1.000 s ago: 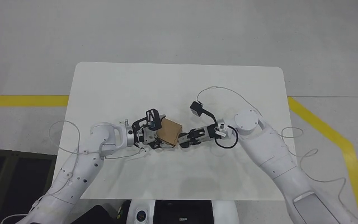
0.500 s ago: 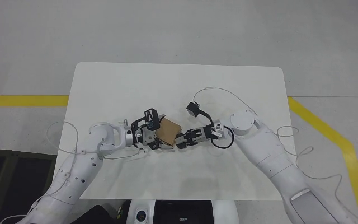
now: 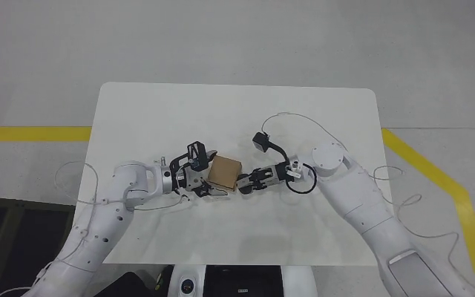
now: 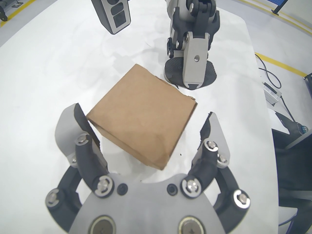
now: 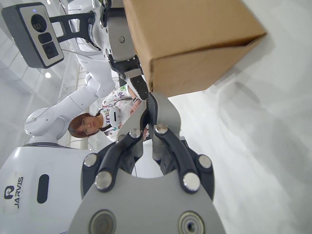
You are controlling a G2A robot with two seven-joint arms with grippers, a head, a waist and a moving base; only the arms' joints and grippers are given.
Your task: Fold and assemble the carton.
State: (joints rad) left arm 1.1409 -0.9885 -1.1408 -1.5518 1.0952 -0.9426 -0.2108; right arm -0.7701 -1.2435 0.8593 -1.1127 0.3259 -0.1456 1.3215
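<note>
Closed brown carton [image 3: 223, 174] sits on the white counter [image 3: 312, 111], somewhat toward the robot's side of it, one corner turned at the left arm. Left gripper [image 3: 199, 180] is at the carton's left flank. From the left wrist, its jaws are released and spread wide, and the carton [image 4: 146, 108] reaches in between the two fingers. One pad [image 4: 81, 120] is at or touching a carton corner; contact cannot be told for sure. The other finger [image 4: 208, 132] stands apart, bare counter between. Right gripper [image 3: 243, 183] meets the carton from the opposite side. Its jaws are clenched, pad against pad, nothing seen between them. From the right wrist, its tips [image 5: 148, 97] sit right at the carton's [image 5: 190, 37] lower corner edge, and the left gripper's finger [image 5: 120, 49] shows just past that same side of the carton. The two grippers crowd both flanks, so only the carton's top and the faces toward and away from the robot are open. Right arm's camera module [image 4: 113, 3] juts out on its bracket above the counter beyond the carton. A thin cable [image 3: 297, 116] arcs from the right arm over the counter. Yellow line [image 3: 44, 134] runs across the grey floor beside the counter.
</note>
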